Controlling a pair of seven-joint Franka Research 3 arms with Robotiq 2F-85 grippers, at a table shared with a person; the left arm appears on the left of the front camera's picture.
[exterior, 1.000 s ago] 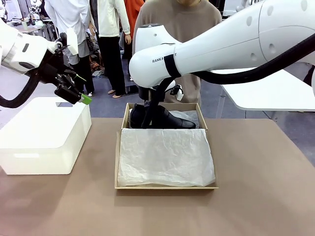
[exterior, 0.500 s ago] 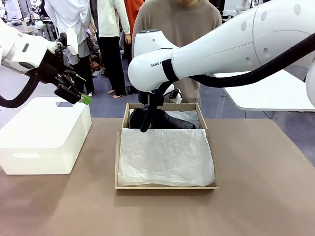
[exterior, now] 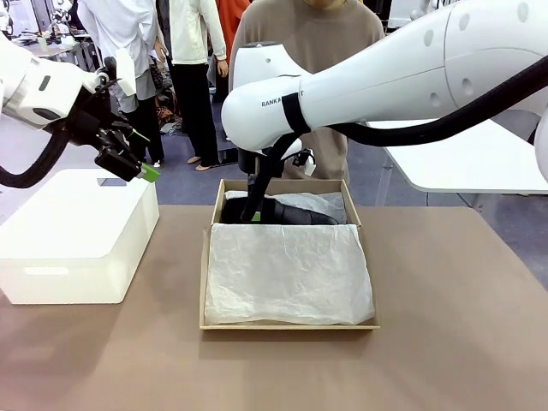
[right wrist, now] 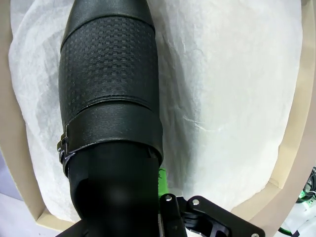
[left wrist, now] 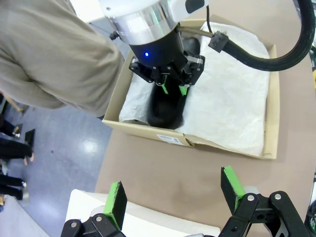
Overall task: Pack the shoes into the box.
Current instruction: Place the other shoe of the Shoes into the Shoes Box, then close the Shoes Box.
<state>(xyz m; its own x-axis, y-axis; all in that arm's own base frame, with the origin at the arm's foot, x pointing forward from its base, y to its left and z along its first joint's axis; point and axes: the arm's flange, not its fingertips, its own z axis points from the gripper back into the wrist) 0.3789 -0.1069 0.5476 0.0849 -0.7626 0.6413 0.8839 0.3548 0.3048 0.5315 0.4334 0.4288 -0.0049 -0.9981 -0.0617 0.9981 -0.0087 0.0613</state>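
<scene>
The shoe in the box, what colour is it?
Black shoe, with a bumpy woven pattern; clearest in the right wrist view.

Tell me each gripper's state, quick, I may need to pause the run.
Left gripper: open, holding nothing.
Right gripper: pads at the black dress shoe in the shoebox; whether it grips cannot be told.

**Box mid-bench, bin to its left**

A shoe lies across the box's far half, and tissue paper covers the near half. The right fingers stand over the shoe's left end. The left fingers hang above the bin's far right corner. A person stands behind the box.
</scene>
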